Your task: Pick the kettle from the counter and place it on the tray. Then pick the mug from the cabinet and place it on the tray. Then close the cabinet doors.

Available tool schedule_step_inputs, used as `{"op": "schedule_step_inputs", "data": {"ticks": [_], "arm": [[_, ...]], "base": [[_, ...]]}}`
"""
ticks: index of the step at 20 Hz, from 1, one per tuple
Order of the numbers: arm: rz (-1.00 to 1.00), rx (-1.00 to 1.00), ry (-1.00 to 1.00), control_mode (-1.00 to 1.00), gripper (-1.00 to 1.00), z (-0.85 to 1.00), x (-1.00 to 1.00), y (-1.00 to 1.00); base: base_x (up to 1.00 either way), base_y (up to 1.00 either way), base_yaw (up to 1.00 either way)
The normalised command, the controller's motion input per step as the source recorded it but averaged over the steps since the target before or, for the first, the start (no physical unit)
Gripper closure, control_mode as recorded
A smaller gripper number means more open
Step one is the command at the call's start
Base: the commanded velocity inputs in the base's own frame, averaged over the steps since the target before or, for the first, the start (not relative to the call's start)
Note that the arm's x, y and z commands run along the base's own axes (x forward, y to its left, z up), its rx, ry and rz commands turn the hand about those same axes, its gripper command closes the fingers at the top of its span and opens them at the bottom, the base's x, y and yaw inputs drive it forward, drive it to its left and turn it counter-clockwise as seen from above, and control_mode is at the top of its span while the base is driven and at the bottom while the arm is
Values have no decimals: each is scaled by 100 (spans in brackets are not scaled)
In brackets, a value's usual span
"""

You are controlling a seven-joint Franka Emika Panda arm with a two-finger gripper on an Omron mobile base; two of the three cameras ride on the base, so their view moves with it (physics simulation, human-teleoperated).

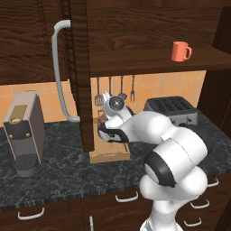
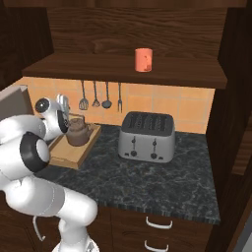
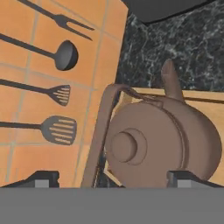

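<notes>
The dark brown kettle (image 3: 162, 140) stands upright on the tan wooden tray (image 2: 74, 153) at the back of the counter (image 2: 147, 182); its spout points right, along the wall. My gripper (image 3: 113, 177) hovers just over the kettle (image 2: 78, 133), open, with its fingertips (image 3: 41, 177) wide apart on either side of the arched handle (image 3: 100, 127) and clear of it. The orange-red mug (image 2: 143, 59) sits on the shelf of the open cabinet (image 2: 123, 66); the left base view has this mug (image 1: 181, 51) at the upper right. A cabinet door (image 1: 83, 90) stands open, edge-on.
A silver toaster (image 2: 146, 137) stands right of the tray. A grey coffee machine (image 1: 25, 131) stands at the counter's left end. Several utensils (image 3: 61, 94) hang on the orange tiled wall behind the kettle. The door's long grey handle (image 1: 61, 72) juts out near my arm.
</notes>
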Motion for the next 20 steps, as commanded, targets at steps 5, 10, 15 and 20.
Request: {"op": "schedule_step_inputs", "data": {"ticks": [5,10,15,20], "arm": [[-1,2,-16,-100,-100,17,-54,0],[-5,10,-3,-100,-100,43,-61,-6],[-6,13,-1,-100,-100,77,-59,-17],[-5,9,9,-100,-100,53,-28,-22]], "base": [[0,0,0],[0,0,0],[0,0,0],[0,0,0]]}}
